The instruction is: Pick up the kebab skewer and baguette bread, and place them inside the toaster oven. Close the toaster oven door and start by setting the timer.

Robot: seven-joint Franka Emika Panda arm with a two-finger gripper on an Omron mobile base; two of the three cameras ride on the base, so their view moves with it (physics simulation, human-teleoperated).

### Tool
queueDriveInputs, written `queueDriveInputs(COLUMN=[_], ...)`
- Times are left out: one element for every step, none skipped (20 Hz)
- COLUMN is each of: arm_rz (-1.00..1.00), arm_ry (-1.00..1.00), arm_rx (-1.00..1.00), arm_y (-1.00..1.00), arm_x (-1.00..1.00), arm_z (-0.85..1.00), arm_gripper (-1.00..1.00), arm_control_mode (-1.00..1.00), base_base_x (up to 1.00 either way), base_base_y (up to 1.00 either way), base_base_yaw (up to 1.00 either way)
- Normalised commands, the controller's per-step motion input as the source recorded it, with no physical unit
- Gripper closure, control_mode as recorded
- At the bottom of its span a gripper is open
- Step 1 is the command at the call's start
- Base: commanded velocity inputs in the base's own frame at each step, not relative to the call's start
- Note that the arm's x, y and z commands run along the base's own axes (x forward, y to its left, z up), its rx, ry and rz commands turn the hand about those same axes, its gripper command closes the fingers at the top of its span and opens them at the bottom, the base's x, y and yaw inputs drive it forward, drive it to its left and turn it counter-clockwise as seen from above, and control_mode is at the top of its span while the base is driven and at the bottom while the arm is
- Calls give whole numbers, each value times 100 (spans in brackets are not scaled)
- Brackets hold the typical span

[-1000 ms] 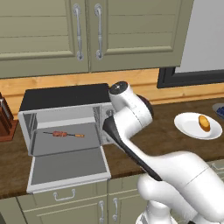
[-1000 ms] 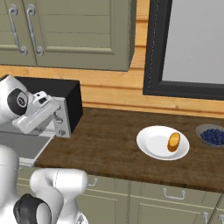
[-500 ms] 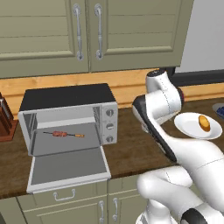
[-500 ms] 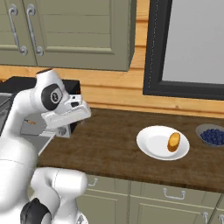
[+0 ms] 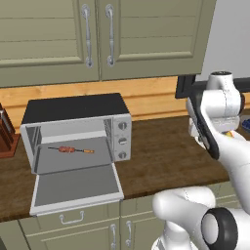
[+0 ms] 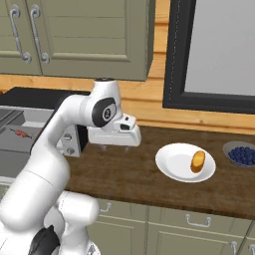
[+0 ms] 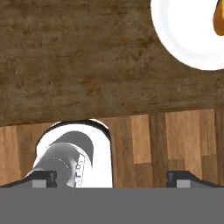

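Hand (image 6: 113,146) spread (empty), swung right from toaster oven (image 5: 78,132), nearer baguette bread (image 6: 198,161)

Golden-orange baguette bread (image 6: 198,161) on white plate (image 6: 174,163)

- The white arm's end effector (image 6: 115,146) has swung right, away from the boxy silver toaster oven (image 5: 78,131).
- It now hangs over the brown wooden table (image 6: 129,172), beside the round white plate (image 6: 175,163).

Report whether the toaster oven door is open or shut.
Open: the door lies dropped flat, and the skewer shows inside the oven.
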Motion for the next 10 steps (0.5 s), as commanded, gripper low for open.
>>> queueDriveInputs(arm_rz=[-31,-29,-28,-25,-23,-19,-17,-13,-12,-8], arm_ry=[-4,-4,-5,-5,-4,0,0,0,0,0], arm_rx=[5,3,1,0,0,0,0,0,0,0], arm_y=[-100,-100,-100,-100,-100,-100,-100,-100,-100,-100], arm_x=[0,0,0,0,0,17,31,33,29,14], arm_z=[0,0,0,0,0,0,0,0,0,-6], arm_gripper=[-100,-100,-100,-100,-100,-100,-100,-100,-100,-100], arm_control_mode=[-100,-100,-100,-100,-100,-100,-100,-100,-100,-100], base_base_x=[0,0,0,0,0,0,0,0,0,0], base_base_y=[0,0,0,0,0,0,0,0,0,0], base_base_yaw=[0,0,0,0,0,0,0,0,0,0])
